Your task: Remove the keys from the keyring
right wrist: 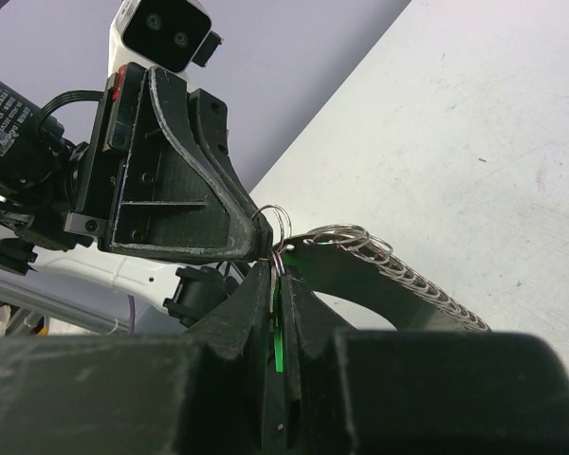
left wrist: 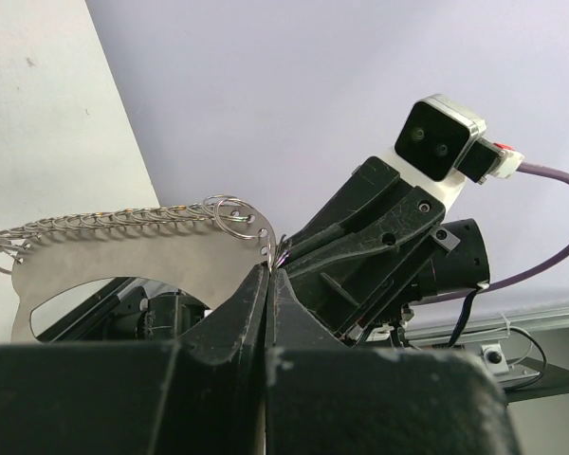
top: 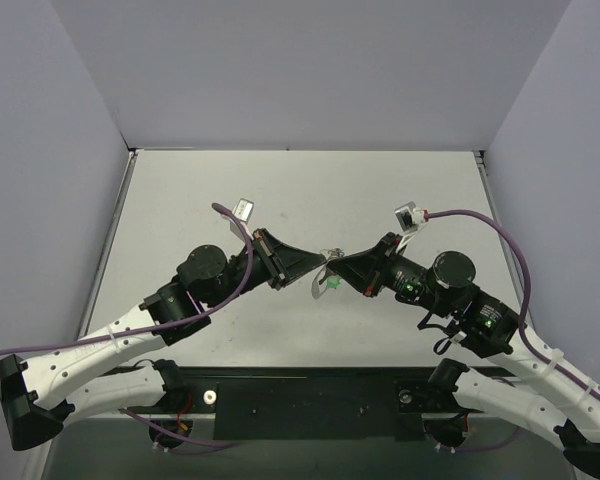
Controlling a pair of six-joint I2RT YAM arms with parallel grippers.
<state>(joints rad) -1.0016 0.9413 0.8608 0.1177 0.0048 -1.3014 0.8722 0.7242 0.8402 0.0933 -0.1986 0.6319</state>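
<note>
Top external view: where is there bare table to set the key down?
Bare: the far half of the table, from the back wall to the left end effector and right end effector; also the near patch between them and the base bar. Crowded: the middle, where both meet at the keyring and key.

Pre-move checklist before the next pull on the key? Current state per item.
1. The left gripper shut on the keyring: ok, the flat plate is clamped between its fingers.
2. The right gripper shut on the key: ok, the green head shows between its fingers.
3. Key free of the keyring: cannot tell, the join is hidden where the two tips meet.
4. The small split rings clear of the fingers: not ok, they crowd right at the tips.
5. Room between the two grippers: not ok, they meet almost tip to tip.
</note>
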